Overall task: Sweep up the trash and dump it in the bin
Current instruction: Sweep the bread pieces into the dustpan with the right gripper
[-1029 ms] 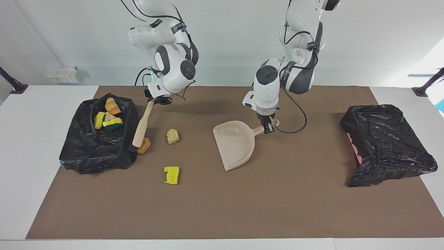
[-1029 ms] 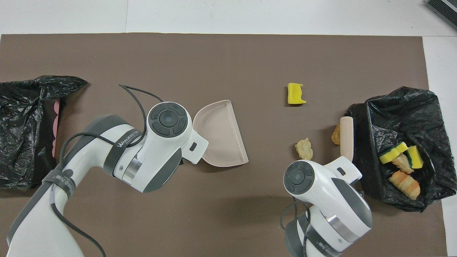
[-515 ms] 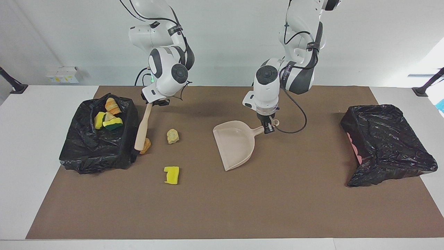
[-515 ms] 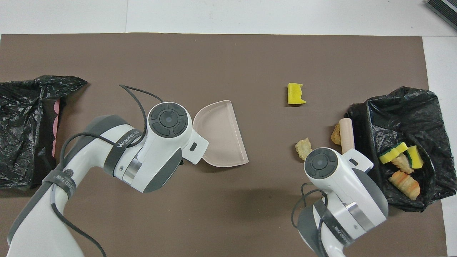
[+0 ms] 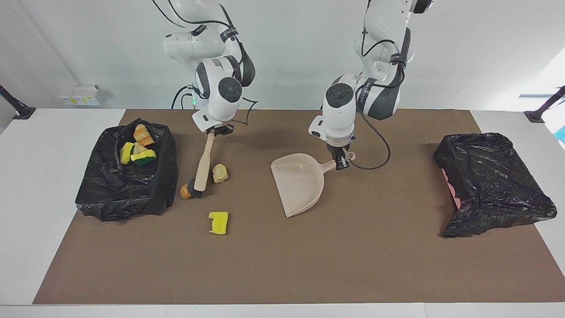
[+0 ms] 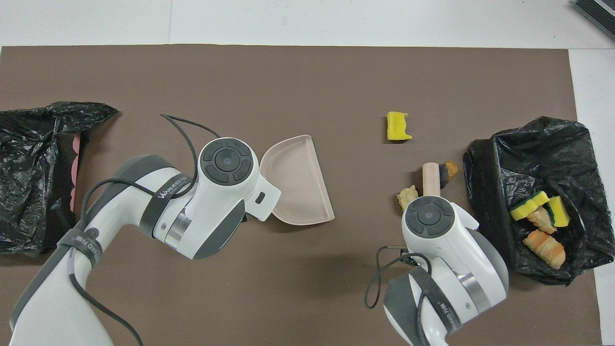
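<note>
Trash [image 5: 219, 173]: three pieces loose on the counter, four in the bin [image 5: 102, 194] at nine o'clock. Right pincer [image 5: 219, 130] clamped on the brush [image 5: 202, 167], bristles against the orange lump [image 5: 185, 191]. Left pincer [image 5: 340, 164] clamped on the dustpan [image 5: 296, 183], which lies well apart at three o'clock. Risk: lump slips round the bristles; yellow sponge [image 5: 218, 222] at six o'clock gets missed.

On the brown mat [image 6: 298, 298], the left arm [image 6: 158, 211] covers the handle of a beige dustpan [image 6: 298, 185] lying near the middle. The right arm [image 6: 447, 259] comes up over a beige brush [image 6: 431, 179] whose dark bristles touch an orange lump [image 6: 450, 168], with a pale lump [image 6: 407, 197] just beside the brush and a yellow sponge piece [image 6: 398, 127] nearer the mat's top edge. A black-lined bin [image 6: 523, 144] at the mat's right-arm end holds sponge pieces [image 6: 533, 204] and bread-like lumps [image 6: 545, 242]; another black bag [image 6: 33, 168] lies at the left-arm end.
</note>
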Controlling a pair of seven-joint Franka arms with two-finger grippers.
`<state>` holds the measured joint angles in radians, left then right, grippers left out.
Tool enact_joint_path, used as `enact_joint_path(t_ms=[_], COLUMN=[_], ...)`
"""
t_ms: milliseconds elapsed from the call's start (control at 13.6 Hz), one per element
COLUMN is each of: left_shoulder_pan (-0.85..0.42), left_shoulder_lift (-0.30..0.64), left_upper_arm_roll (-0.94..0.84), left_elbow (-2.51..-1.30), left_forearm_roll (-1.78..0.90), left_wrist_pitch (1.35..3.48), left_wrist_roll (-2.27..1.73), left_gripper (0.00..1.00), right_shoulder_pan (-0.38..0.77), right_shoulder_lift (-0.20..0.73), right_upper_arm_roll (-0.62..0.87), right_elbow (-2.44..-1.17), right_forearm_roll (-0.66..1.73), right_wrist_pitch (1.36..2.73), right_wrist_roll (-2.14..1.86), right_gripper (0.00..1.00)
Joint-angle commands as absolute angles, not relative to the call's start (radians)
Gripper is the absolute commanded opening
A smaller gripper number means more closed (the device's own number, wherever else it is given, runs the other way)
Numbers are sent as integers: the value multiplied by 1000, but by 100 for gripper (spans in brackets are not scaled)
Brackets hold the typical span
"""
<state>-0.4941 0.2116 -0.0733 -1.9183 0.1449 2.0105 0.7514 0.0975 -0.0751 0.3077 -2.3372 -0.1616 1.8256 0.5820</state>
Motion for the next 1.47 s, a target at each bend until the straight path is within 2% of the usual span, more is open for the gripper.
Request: enact_joint_path(t_ms=[0, 147, 368, 515, 882, 1029, 1176, 1397], left_shoulder_pan=[-514, -512, -512, -514, -534, -538, -558, -561], left_shoulder_lift=[179, 179, 179, 178, 138, 133, 136, 140], left_upper_arm_roll=[-61, -61, -61, -61, -60, -61, -63, -61], left_elbow=[-1963, -1963, -1963, -1971, -2063, -2068, -2075, -2080], left_forearm_roll=[160, 160, 160, 160, 160, 160, 160, 160], left_wrist_pitch=[2033, 2034, 2036, 2037, 2120, 2135, 2164, 2194], left_wrist_roll=[764, 764, 764, 765, 775, 775, 773, 773], left_gripper=[0, 0, 0, 0, 0, 0, 0, 0], right_shoulder_pan=[109, 164, 172, 176, 212, 261, 297, 282], right_shoulder_lift=[-54, -37, 17, 18, 17, 17, 17, 8], right_upper_arm_roll=[310, 310, 310, 310, 313, 313, 313, 311], right_elbow=[-2313, -2274, -2203, -2200, -2194, -2183, -2160, -2090], right_forearm_roll=[-89, -14, 14, 107, 219, 245, 311, 322], right_wrist_pitch=[1839, 1855, 1867, 1919, 1930, 1943, 1944, 1910], right_wrist_roll=[557, 567, 568, 557, 467, 456, 457, 453], right_gripper=[0, 0, 0, 0, 0, 0, 0, 0])
